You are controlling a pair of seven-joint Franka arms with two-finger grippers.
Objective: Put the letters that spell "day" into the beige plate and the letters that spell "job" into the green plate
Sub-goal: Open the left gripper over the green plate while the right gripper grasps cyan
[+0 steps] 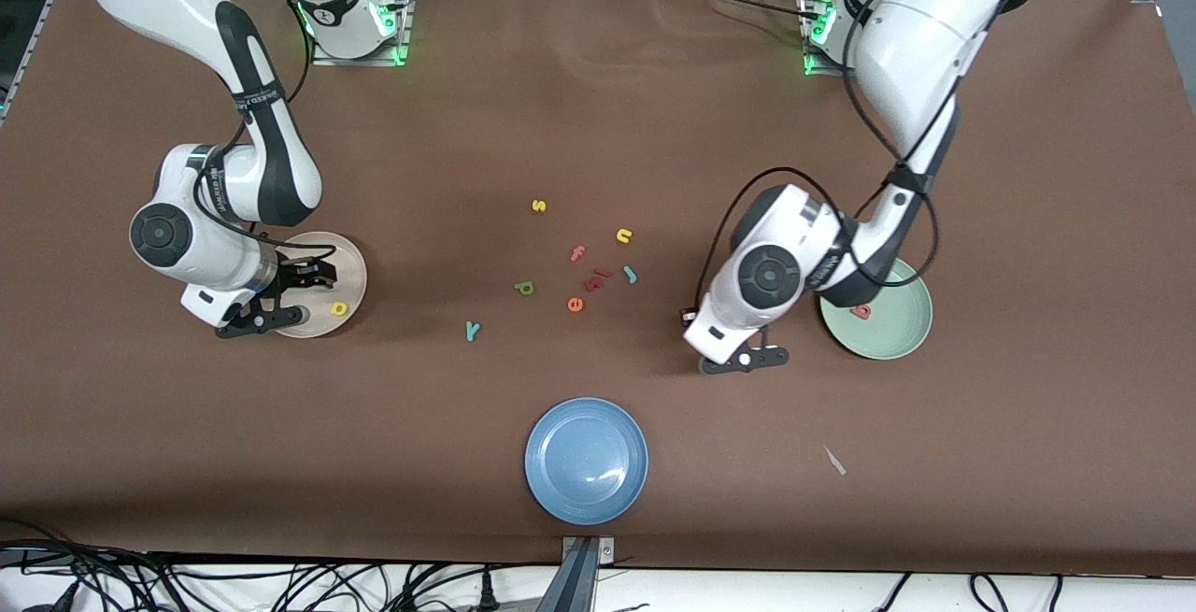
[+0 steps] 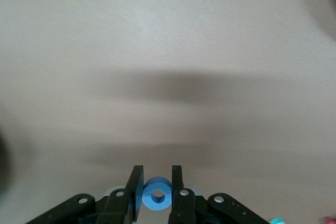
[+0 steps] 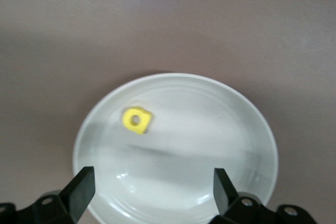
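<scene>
Blue plate (image 1: 586,461) nearest, yellow "d" (image 3: 137,120) under spread right gripper (image 3: 152,184)

left arm covering part of the green plate (image 1: 897,332) rim, centre letters (image 1: 589,283) (dark red ones) too small to read

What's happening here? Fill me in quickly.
Two arms are sorting foam letters onto plates. The right claw hangs open over the beige plate, where the yellow "d" already lies. The left claw is shut on the blue "o", beside the green plate, which holds the pink-red "b". The teal "y", olive "a" and teal "j" lie loose mid-table.
</scene>
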